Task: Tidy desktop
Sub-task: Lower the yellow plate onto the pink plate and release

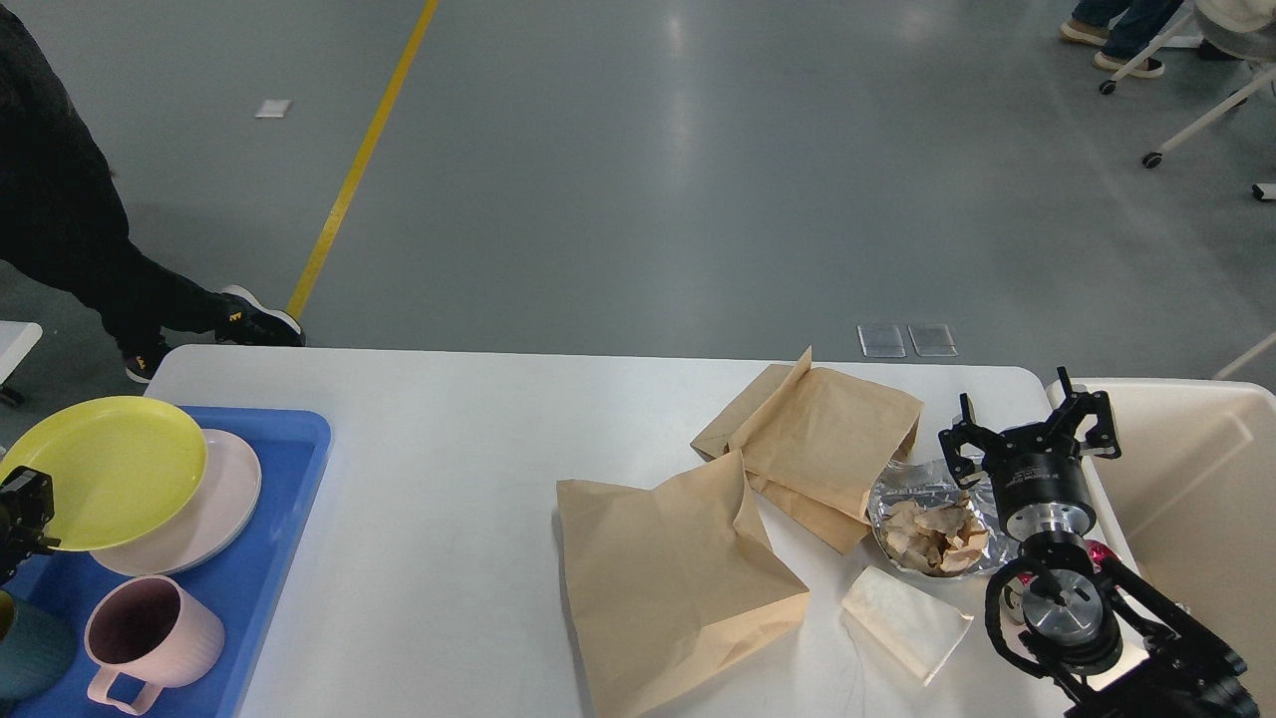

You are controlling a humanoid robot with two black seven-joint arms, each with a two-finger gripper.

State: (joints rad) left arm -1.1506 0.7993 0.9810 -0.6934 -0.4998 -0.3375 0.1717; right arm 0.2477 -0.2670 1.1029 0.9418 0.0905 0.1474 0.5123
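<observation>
The white desktop (449,449) carries two brown paper bags: one lies flat at the middle front (668,578), the other behind it (827,439). A crumpled foil sheet (932,494) holding brown paper scraps (932,538) lies to their right. A white wrapper (902,618) lies in front of the foil. My right gripper (1027,424) is open and empty, just right of the foil near the table's right edge. My left gripper (20,514) shows only as a dark part at the left edge, beside the yellow plate (105,469).
A blue tray (279,499) at the left holds the yellow plate on a pink plate (224,499), a pink mug (150,633) and a teal cup (30,648). A beige bin (1196,479) stands off the table's right edge. A person's legs (80,239) stand at the far left.
</observation>
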